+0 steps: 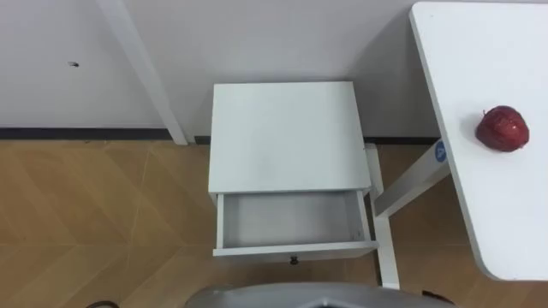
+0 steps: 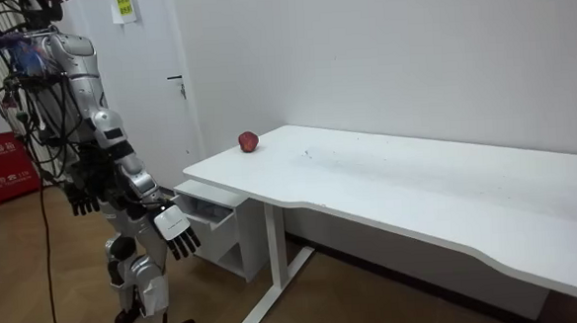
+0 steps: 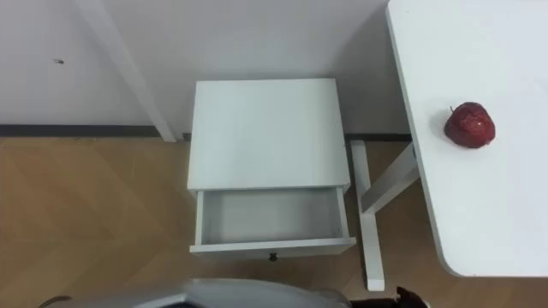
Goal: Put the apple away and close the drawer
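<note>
A red apple (image 1: pixel 502 128) lies on the white table (image 1: pixel 501 214) at my right, near the table's end. In front of me a white nightstand (image 1: pixel 285 137) stands against the wall with its drawer (image 1: pixel 295 251) pulled out and nothing in it. In the room view I stand facing the nightstand, about a step back from the drawer (image 2: pixel 204 207). My right hand (image 2: pixel 178 232) hangs low in front of the drawer with its fingers straight and spread. At my other side my left hand (image 2: pixel 83 199) hangs open too. Both hold nothing.
The table's white leg and foot (image 1: pixel 387 231) stand close to the nightstand's right side. A white door frame (image 1: pixel 145 73) runs down the wall left of the nightstand. Bare wooden floor (image 1: pixel 94 214) lies to the left.
</note>
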You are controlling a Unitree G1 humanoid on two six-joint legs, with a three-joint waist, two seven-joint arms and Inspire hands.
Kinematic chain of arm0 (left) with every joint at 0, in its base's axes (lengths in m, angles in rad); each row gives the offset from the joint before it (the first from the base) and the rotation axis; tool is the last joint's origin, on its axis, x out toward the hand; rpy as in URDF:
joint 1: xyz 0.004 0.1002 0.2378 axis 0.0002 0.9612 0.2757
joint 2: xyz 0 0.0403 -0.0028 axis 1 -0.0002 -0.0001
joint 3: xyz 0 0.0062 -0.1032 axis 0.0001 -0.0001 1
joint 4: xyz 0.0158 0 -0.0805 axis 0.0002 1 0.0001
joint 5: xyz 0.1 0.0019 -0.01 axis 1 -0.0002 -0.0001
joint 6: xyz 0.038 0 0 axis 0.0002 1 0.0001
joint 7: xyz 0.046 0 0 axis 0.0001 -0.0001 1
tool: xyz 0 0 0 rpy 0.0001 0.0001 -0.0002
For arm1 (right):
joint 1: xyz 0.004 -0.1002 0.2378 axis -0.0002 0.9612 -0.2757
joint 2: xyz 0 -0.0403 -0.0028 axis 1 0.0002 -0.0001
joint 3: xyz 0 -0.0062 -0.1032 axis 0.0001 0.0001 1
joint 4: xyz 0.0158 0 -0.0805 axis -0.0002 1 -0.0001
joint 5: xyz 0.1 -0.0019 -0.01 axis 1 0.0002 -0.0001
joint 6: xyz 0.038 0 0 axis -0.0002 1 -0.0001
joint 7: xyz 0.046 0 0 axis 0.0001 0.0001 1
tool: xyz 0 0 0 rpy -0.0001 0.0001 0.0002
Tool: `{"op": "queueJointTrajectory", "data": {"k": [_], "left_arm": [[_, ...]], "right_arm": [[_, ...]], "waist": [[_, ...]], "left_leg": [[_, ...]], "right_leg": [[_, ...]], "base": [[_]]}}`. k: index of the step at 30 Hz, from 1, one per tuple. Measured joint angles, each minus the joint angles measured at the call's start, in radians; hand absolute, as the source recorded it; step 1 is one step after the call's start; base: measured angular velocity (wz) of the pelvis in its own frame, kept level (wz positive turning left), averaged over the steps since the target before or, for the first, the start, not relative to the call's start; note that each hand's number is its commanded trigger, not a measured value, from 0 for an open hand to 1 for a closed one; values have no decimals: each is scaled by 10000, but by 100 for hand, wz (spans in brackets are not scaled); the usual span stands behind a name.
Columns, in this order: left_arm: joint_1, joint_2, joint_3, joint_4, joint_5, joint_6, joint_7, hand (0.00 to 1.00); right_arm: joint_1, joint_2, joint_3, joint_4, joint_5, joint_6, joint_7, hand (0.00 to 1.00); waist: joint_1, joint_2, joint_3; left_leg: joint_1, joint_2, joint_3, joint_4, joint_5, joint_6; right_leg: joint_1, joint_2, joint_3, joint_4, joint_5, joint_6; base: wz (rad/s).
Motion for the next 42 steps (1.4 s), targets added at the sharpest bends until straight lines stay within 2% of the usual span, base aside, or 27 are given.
{"op": "queueJointTrajectory", "data": {"k": [5, 8, 11, 12, 13, 15, 16, 19, 21, 22, 26, 28, 30, 35, 38, 40, 42], "left_arm": [[3, 1, -29, 1, -92, 1, 1, 0], [-110, -3, -29, -16, -345, -4, 7, 0], [-23, -14, 215, 2, -349, -188, 10, 0], [88, 4, 302, -2, -400, -278, 10, 0], [172, 11, 542, -28, -651, -328, 7, 0], [277, 39, 1036, -47, -972, -460, 11, 0], [307, 96, 1320, -28, -1127, -527, 9, 0], [306, 298, 1742, -26, -1177, -735, 12, 0], [322, 375, 1778, -22, -1274, -750, 12, 0], [319, 387, 1838, -23, -1290, -775, 7, 0], [348, 400, 1852, -40, -1443, -813, 2, 0], [360, 430, 1851, -69, -1439, -811, -23, 0], [359, 477, 1849, -103, -1430, -810, -37, 0], [604, 517, 1846, -735, -1323, -795, -37, 0], [670, 555, 1847, -896, -1246, -839, -20, 0], [645, 591, 1790, -911, -1188, -880, -11, 0], [644, 575, 1329, -835, -1137, -882, -28, 0]], "right_arm": [[-53, 35, 3, 9, 333, 3, -228, 0], [-134, 44, -66, 20, 1684, 9, -373, 0], [-158, 80, -1245, -16, 3816, 19, -464, 0], [-170, 81, -1980, -141, 5196, 23, -506, 0], [-163, 80, -2789, -426, 6642, 20, -628, 0], [-183, 62, -3907, -838, 8364, -54, -790, 0], [-204, 49, -4496, -1059, 9422, -221, -925, 0], [-157, 22, -5535, -1592, 11475, -563, -1352, 0], [-171, 10, -5892, -1992, 11969, -638, -1710, 0], [-187, 6, -6100, -2262, 12132, -719, -1916, 0], [-194, -41, -6305, -3138, 12648, -979, -2619, 0], [-228, -135, -6317, -3553, 12953, -1181, -3068, 0], [-372, -255, -6549, -3590, 13031, -1226, -3458, 0], [-511, -294, -6689, -5297, 12640, -1541, -5012, 0], [-462, -302, -6683, -7331, 11689, -1815, -6251, 0], [-570, -361, -6542, -8250, 10370, -2137, -6866, 0], [-599, -438, -6087, -9271, 8185, -2357, -7539, 0]], "waist": [[-2, -4, 0], [-31, -16, 17], [-159, -77, 0], [-308, -57, 11], [-479, -91, -12], [-730, -82, -1], [-838, -86, -2], [-986, -101, -5], [-1077, -94, -17], [-1091, -96, -44], [-1124, -95, -53], [-1174, -141, -81], [-1194, -198, -94], [-1354, -253, -82], [-1372, -243, -76], [-1337, -275, -62], [-1330, -262, -66]], "left_leg": [[20, 22, 23, 1, 0, 0], [79, 28, 92, -19, 0, 0], [99, 13, 84, -37, 2, 2], [147, 9, 94, -51, 2, 1], [209, 2, 127, -76, 1, 1], [244, 3, 175, -103, 1, 1], [244, 3, 183, -100, 0, 1], [283, -11, 270, -103, -2, -2], [333, -9, 355, -136, -4, -5], [346, -3, 448, -147, -3, -4], [345, 6, 575, -146, -1, 0], [317, 1, 578, -144, 1, 0], [293, 1, 578, -150, 5, -4], [234, -9, 557, -170, 12, 1], [157, -12, 535, -188, 13, 2], [55, -12, 522, -178, 21, -4], [-46, -8, 510, -178, 22, -6]], "right_leg": [[13, 0, 65, 1, -1, 1], [-26, -1, 92, 0, -1, 2], [48, -1, 106, 0, -5, 8], [81, 0, 100, 2, -5, 8], [118, 1, 111, 1, -8, 12], [121, 2, 154, -1, -11, 16], [123, 2, 159, 2, -11, 16], [117, 11, 219, 23, -11, 16], [89, 18, 343, 68, -12, 17], [23, 18, 412, 132, -18, 18], [-67, 17, 559, 180, -20, 17], [-112, 18, 558, 195, -20, 17], [-150, 21, 556, 206, -20, 17], [-192, 14, 469, 206, -20, 17], [-264, 13, 411, 215, -24, 22], [-363, 15, 411, 218, -23, 22], [-464, 20, 403, 234, -23, 22]], "base": [[0], [-5], [0], [0], [0], [-6], [-6], [-6], [-16], [-19], [-13], [0], [0], [2], [0], [0], [0]]}}
